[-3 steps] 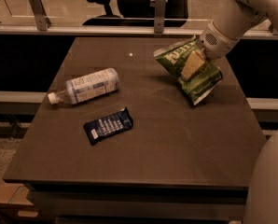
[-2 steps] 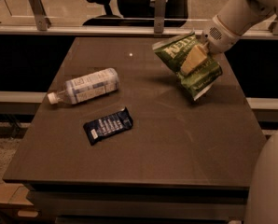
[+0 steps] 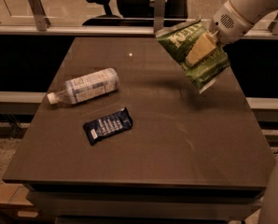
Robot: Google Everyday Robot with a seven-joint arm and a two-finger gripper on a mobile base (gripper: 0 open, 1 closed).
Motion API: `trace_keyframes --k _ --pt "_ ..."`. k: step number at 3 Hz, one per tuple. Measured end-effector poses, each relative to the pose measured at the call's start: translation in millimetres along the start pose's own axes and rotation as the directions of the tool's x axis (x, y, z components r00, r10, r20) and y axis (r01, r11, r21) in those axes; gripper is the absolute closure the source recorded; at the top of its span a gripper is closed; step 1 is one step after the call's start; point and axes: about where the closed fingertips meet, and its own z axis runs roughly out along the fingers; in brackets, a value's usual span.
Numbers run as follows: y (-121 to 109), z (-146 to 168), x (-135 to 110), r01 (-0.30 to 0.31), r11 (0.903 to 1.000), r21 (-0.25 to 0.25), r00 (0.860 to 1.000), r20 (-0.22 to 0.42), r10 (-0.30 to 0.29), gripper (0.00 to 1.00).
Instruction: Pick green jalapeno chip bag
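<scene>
The green jalapeno chip bag (image 3: 206, 64) is crinkly green with white lettering. It hangs in the air above the table's far right part, clear of the surface. My gripper (image 3: 200, 47) is shut on the bag, one pale finger (image 3: 198, 49) lying across its front. The white arm comes in from the upper right.
A clear bottle with a white label (image 3: 85, 86) lies on its side at the table's left. A small dark blue wrapper (image 3: 107, 124) lies in front of it. The brown table (image 3: 176, 143) has a rail with posts and an office chair (image 3: 125, 1) behind it.
My gripper has lifted the chip bag up off the table; the bag now hangs clear of the surface. The bottle and wrapper have not moved.
</scene>
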Motion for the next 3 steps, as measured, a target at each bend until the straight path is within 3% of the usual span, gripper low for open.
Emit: trace_keyframes --k 1,2,3 --pt "14 -30 2 0.024 0.9996 -0.013 0.997 0.071 -0.023 1.00" --pt "26 -54 6 0.074 0.9951 -0.064 0.987 0.148 -0.064 1.00" --pt "41 -79 10 0.155 0.9812 -0.116 0.961 0.248 -0.122 1.00"
